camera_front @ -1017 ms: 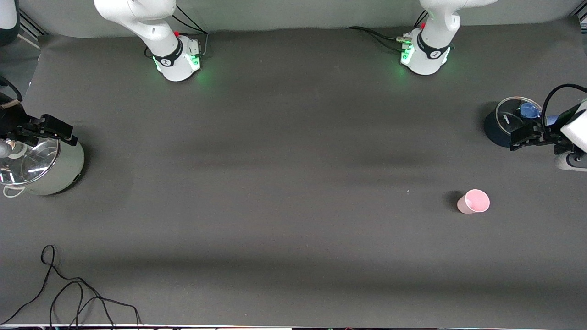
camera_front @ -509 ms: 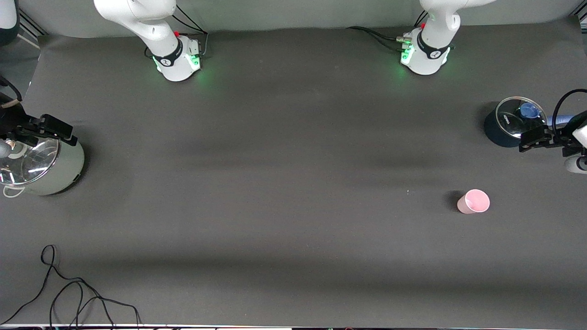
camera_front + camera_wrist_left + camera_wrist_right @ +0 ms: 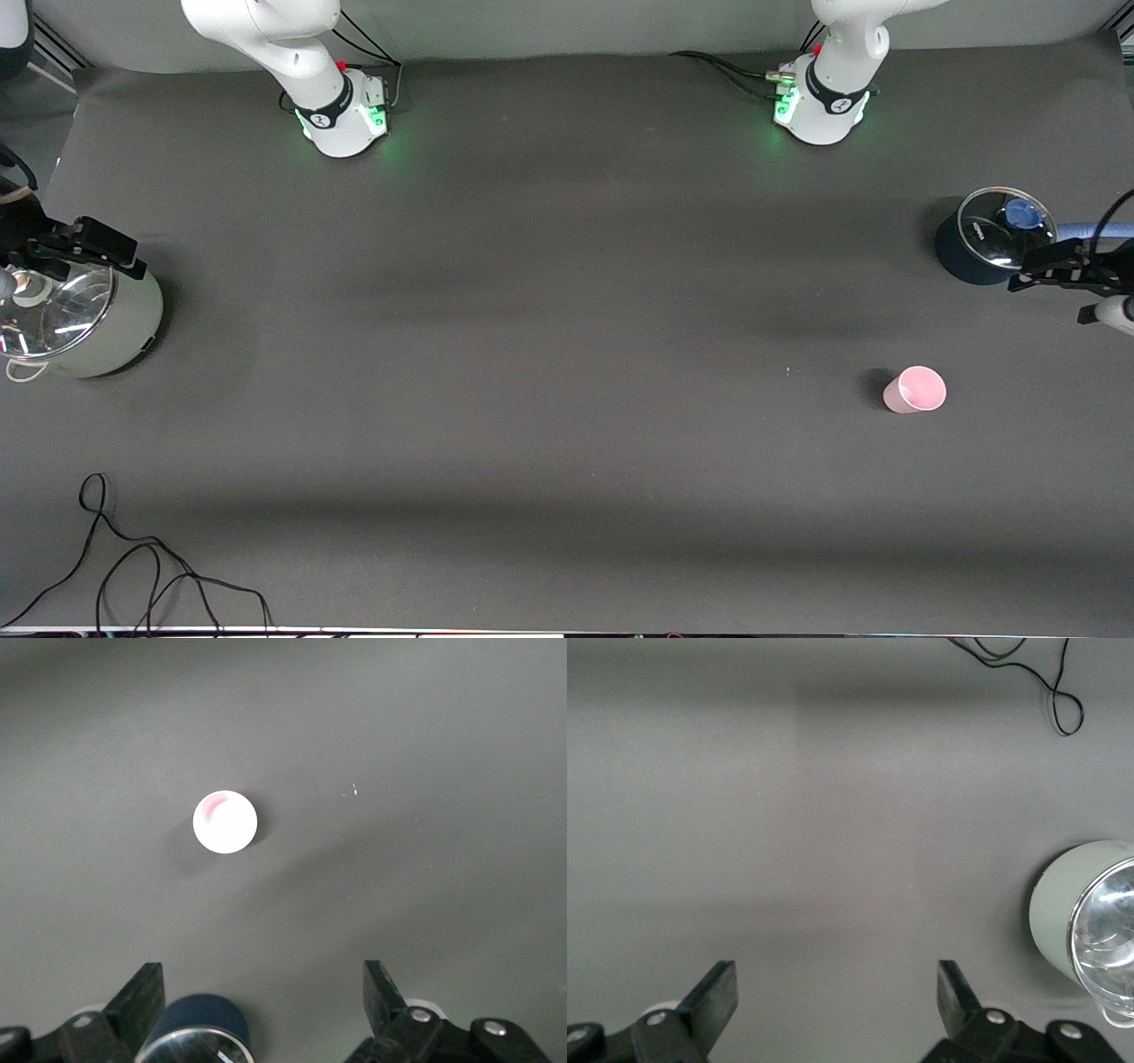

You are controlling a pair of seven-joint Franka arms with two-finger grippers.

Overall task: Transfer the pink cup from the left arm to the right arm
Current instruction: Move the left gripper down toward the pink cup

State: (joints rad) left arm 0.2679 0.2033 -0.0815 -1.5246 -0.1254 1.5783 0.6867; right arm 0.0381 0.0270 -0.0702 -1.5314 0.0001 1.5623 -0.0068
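Opening step: pink cup [image 3: 915, 390] not yet picked up, both arms up and empty.

Pink cup stands upright, mouth up, alone on the bench [image 3: 549, 354], nearer the front camera than the dark blue pot [image 3: 979, 239] and well apart from it. Left gripper [image 3: 1045, 266] hangs over the blue pot's edge, jaws spread wide, gripping nothing; its wrist view looks straight down on the cup [image 3: 225, 822]. Right gripper [image 3: 84, 248] waits over the pale green pot [image 3: 97, 328] at the right arm's end, jaws wide too, empty. My read: the left arm must come across over the cup, drop, and close on its wall before any handover; light tapered cup, easy to tip.
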